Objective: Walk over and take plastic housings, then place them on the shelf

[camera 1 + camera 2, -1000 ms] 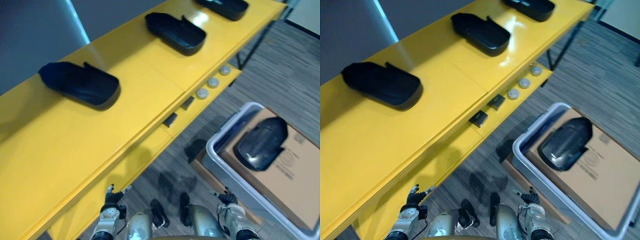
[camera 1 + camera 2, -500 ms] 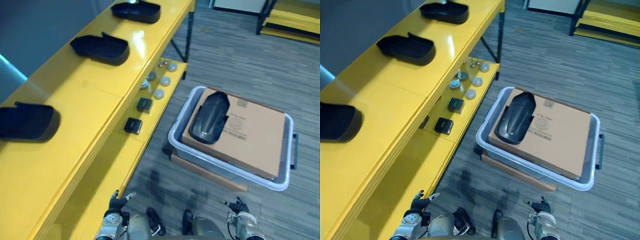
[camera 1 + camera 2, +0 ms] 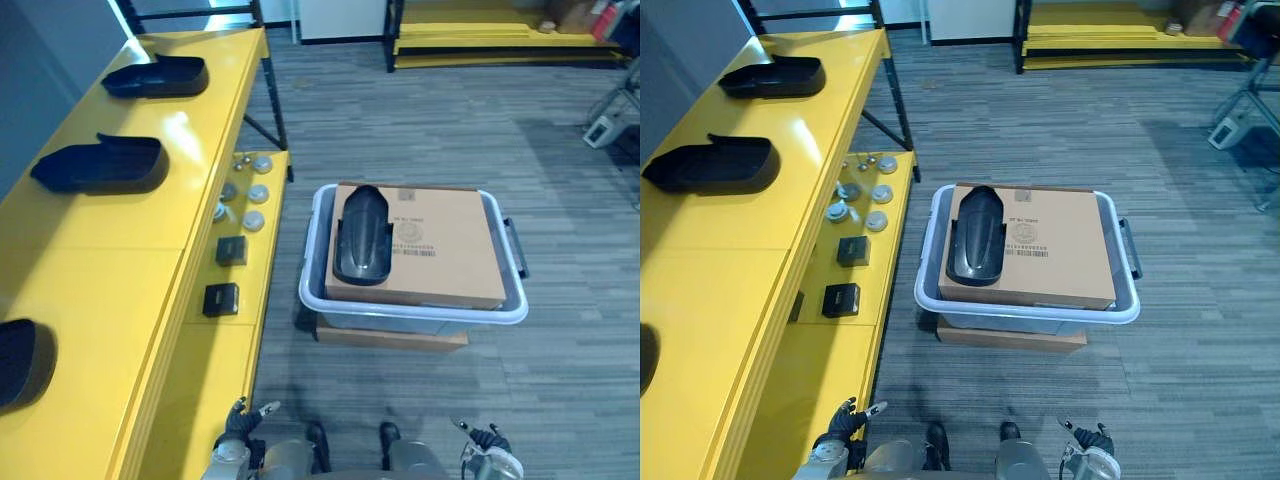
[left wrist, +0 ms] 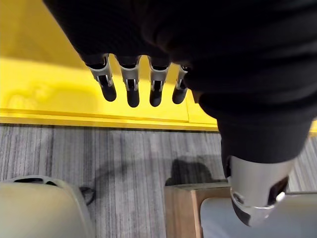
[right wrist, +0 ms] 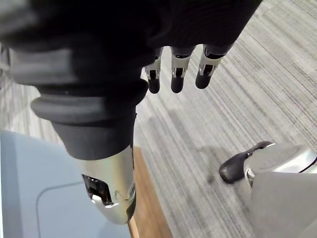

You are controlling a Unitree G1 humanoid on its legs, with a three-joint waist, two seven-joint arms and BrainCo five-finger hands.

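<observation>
A black plastic housing (image 3: 360, 236) lies on a cardboard box (image 3: 440, 245) inside a grey bin (image 3: 408, 312) on the floor ahead. Two more black housings (image 3: 103, 165) (image 3: 155, 76) rest on the yellow shelf top (image 3: 90, 260) at the left, and a third (image 3: 18, 360) shows at the left edge. My left hand (image 3: 240, 422) hangs low beside the shelf, fingers (image 4: 131, 87) relaxed and holding nothing. My right hand (image 3: 484, 442) hangs low at the right, fingers (image 5: 177, 74) straight and empty, above the carpet.
The shelf's lower level (image 3: 225, 330) carries small round parts (image 3: 252, 195) and two dark blocks (image 3: 222, 298). A flat brown board (image 3: 390, 338) lies under the bin. More yellow racks (image 3: 480, 25) stand at the far end, with open grey carpet (image 3: 560, 330) to the right.
The camera has swung to the right, so the shelf now sits at the left and the bin with the housing is centred ahead. Both hands stay low and empty.
</observation>
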